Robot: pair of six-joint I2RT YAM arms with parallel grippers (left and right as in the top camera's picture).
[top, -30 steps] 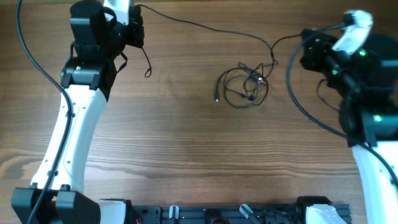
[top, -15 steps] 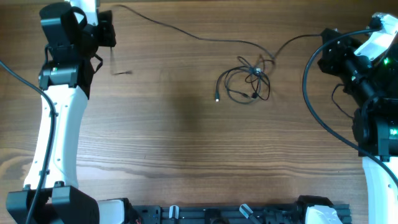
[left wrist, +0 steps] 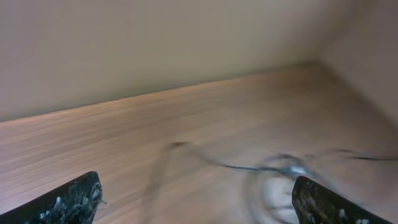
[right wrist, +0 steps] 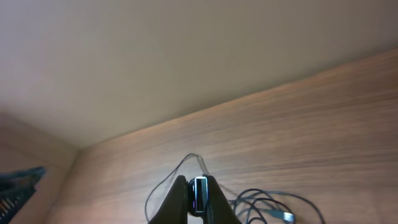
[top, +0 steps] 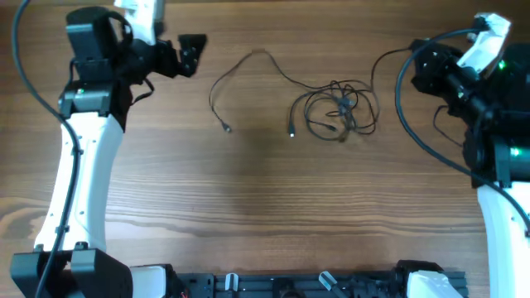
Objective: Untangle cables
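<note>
Cables (top: 335,109): thin black cords in a loose tangle of loops at the table's centre-rear. One strand (top: 240,73) arcs leftward and its tip lies apart from the coil. The overhead view resolves the loops; the left wrist view shows only a blur.

Left gripper (top: 190,53): fingers spread wide, poised left of the strand.

Right gripper (right wrist: 199,194): fingers pressed together, pinching what looks like a small pale plug end (right wrist: 199,185). This shows in the right wrist view only.

Table (top: 248,207): matte brown wood grain.

Wall (left wrist: 155,43): plain beige.
</note>
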